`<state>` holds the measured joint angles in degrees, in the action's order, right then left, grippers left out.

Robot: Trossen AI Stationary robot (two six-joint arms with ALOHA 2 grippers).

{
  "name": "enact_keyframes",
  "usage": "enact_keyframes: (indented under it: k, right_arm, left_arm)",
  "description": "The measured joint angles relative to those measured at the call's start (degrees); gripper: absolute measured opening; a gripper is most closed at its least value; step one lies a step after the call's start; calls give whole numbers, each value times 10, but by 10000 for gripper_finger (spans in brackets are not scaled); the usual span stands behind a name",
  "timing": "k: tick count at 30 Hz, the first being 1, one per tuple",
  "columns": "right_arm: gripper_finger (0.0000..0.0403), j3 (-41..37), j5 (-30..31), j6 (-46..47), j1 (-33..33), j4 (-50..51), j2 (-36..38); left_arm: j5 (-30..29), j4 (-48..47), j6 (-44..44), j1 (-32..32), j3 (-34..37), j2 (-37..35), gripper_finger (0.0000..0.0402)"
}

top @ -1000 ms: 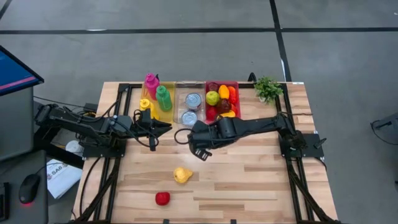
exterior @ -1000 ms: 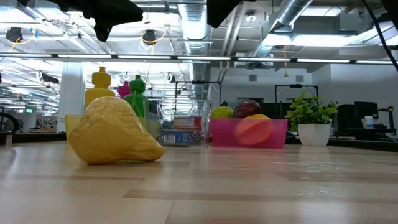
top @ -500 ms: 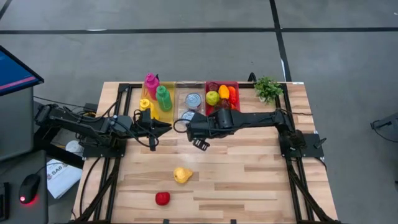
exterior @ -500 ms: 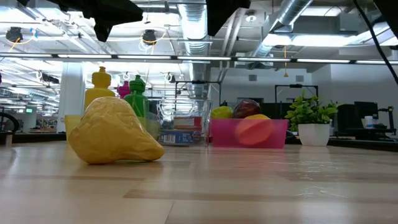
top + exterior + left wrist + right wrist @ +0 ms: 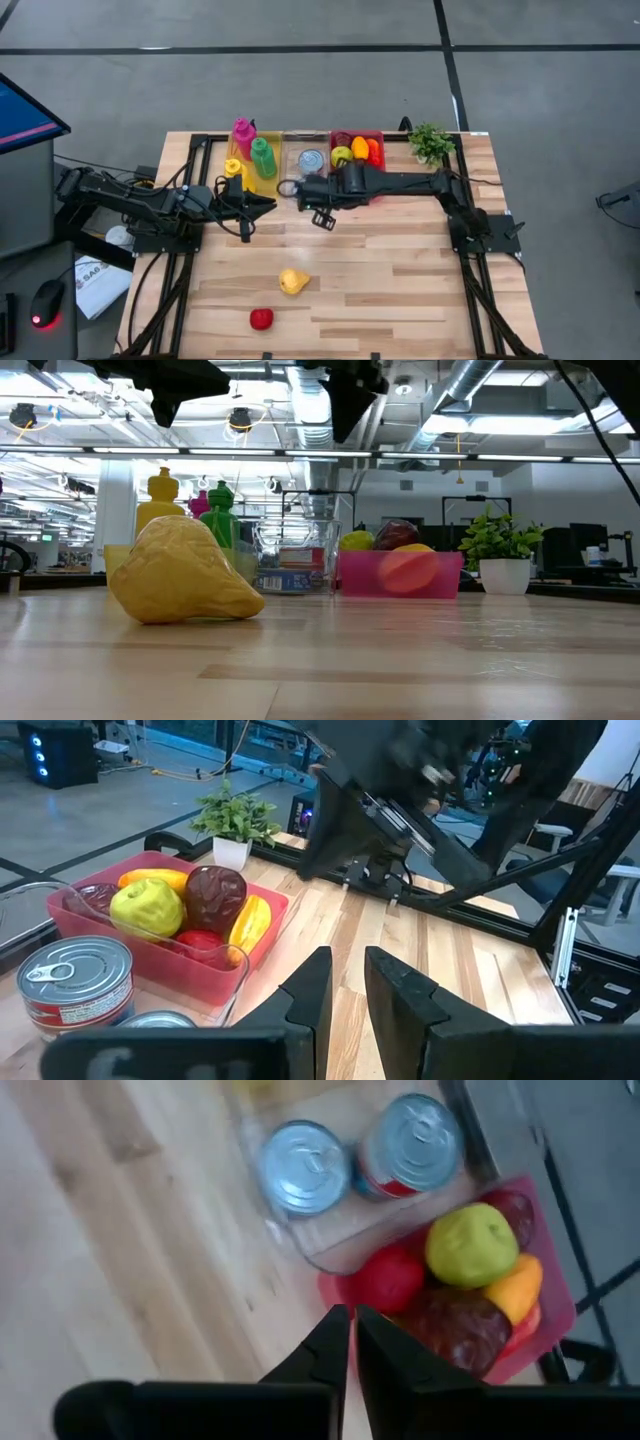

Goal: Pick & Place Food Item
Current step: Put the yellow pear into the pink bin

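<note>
Dark right end effector (image 5: 322, 218) now shut and empty, moved back beside the pink plastic fruit bin (image 5: 378, 138); left end effector (image 5: 262, 203) unmoved, nearly closed, empty

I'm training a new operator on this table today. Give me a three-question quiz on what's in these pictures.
1. True or false: the right hand is holding a food item.
2. Which item lies nearest the table's front edge? A) yellow crinkled food bag B) small red round fruit C) green apple
3. Fill in: the two silver-topped tin cans sit in the ____ plastic bin, between the yellow bin and the red one.

Key: 1 false, its fingers are shut on nothing; 2 B; 3 clear.
</note>
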<state>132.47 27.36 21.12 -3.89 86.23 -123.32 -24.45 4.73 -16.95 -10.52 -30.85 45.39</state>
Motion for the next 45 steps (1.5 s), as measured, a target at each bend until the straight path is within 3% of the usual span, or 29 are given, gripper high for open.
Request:
enact_keyframes:
  k: [4, 9, 16, 24, 32, 38, 45]
  right_arm:
    - [15, -24, -4, -24, -12, -1, 5]
    - [13, -34, -7, -108, -26, -79, 23]
    - [2, -34, -108, -198, -26, -177, 28]
    - [2, -34, -110, -218, -25, -192, 29]
    - [1, -33, -110, -241, -26, -183, 106]
    - [0, -35, -110, -242, -24, -184, 103]
    - [0, -202, -147, -265, -26, -348, 129]
  left_arm:
    - [0, -1, 0, 0, 0, 0, 53]
    - [0, -1, 0, 0, 0, 0, 53]
    - [0, -24, 0, 0, 0, 1, 53]
    - [1, -39, 0, 0, 0, 1, 53]
    - [1, -39, 0, 0, 0, 1, 53]
    - [1, -37, 0, 0, 0, 1, 53]
    - [1, -38, 0, 0, 0, 1, 53]
